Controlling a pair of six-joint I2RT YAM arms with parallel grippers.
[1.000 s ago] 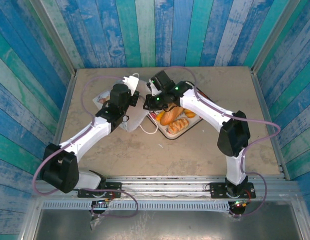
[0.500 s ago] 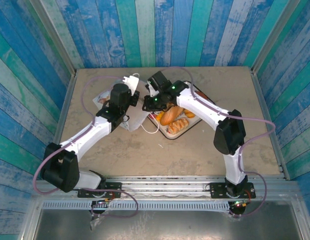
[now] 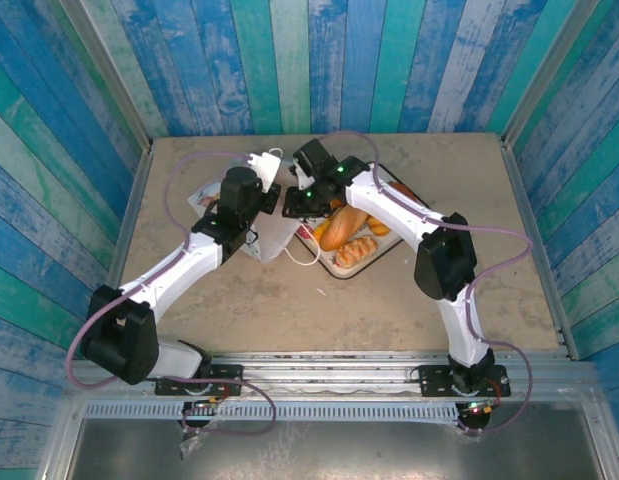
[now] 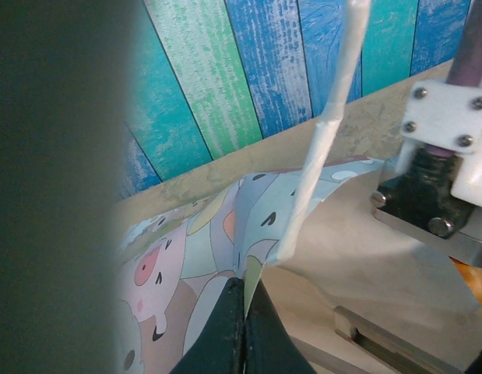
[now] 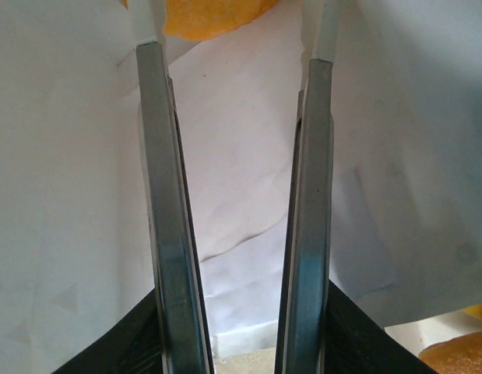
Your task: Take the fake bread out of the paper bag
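Observation:
The white paper bag (image 3: 272, 238) lies on its side at mid-table, its printed face (image 4: 186, 257) and a thin handle (image 4: 326, 132) close in the left wrist view. My left gripper (image 3: 261, 200) (image 4: 244, 290) is shut on the bag's upper edge. My right gripper (image 3: 290, 205) (image 5: 234, 47) is open inside the bag's mouth, white paper (image 5: 241, 171) on all sides. A glossy orange piece of fake bread (image 5: 209, 15) sits just past its fingertips. Other loaves (image 3: 339, 232) and a braided roll (image 3: 355, 251) lie on the tray.
The tray (image 3: 329, 266) sits right of the bag, under the right arm's forearm. Another orange pastry (image 5: 459, 352) peeks in low at the right of the right wrist view. Blue-green plank walls (image 3: 289, 60) enclose the table on three sides.
The right arm has swung left, bringing its open gripper closer into the bag's mouth. The left gripper has kept its hold on the bag's edge without moving.

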